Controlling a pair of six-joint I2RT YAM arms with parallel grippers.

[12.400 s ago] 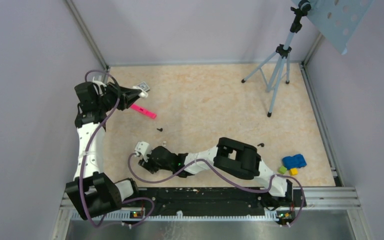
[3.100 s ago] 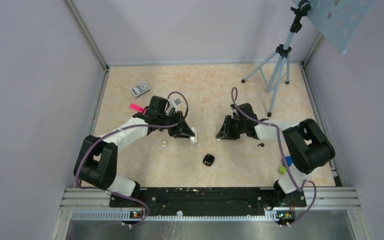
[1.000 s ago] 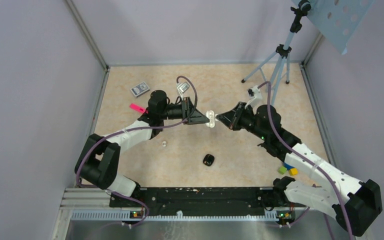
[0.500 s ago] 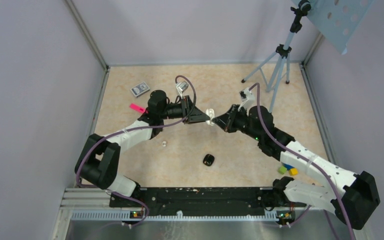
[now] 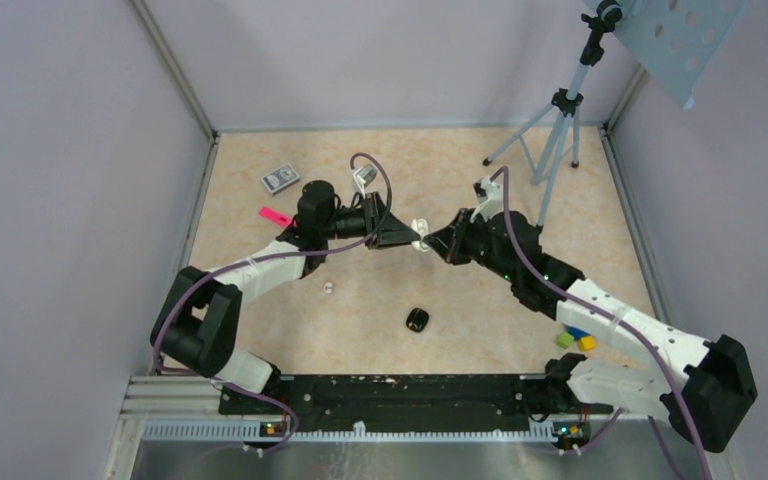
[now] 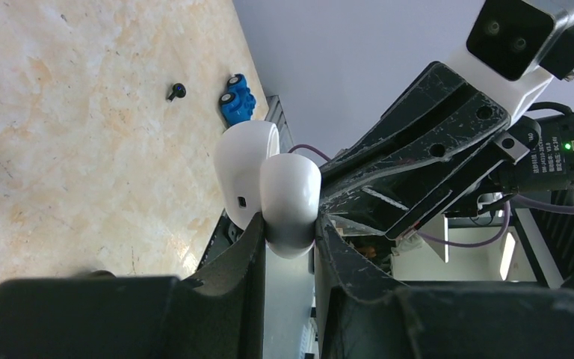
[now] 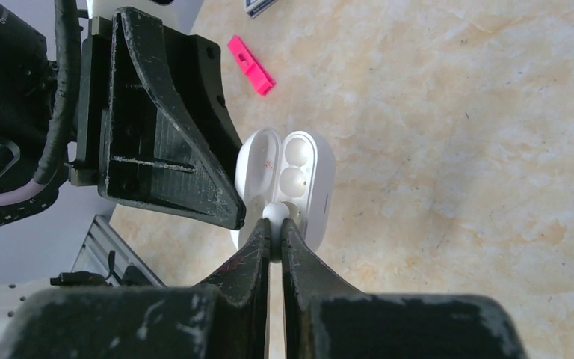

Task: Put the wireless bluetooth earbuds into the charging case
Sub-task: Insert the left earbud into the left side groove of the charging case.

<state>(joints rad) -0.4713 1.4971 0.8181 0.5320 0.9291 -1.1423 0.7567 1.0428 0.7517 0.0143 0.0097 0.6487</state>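
So the right gripper (image 7: pixel 272 228) was pinched tight on a tiny white rounded plastic earbud (image 7: pixel 275 214), with the bud right at the near rim of the small smooth white oval plastic charging case (image 7: pixel 303 176), lid flipped open. The left gripper (image 6: pixel 290 232) was clamped on that case's body, holding it up off the beige marbled table (image 5: pixel 460 170), roughly mid-table. The second little white earbud (image 5: pixel 329 287) lay on the table by the left arm, well apart from the case. Further out were a small black rounded thing (image 5: pixel 418 320), a pink plastic clip (image 5: pixel 275 215) and a blue toy car (image 6: pixel 237 107).
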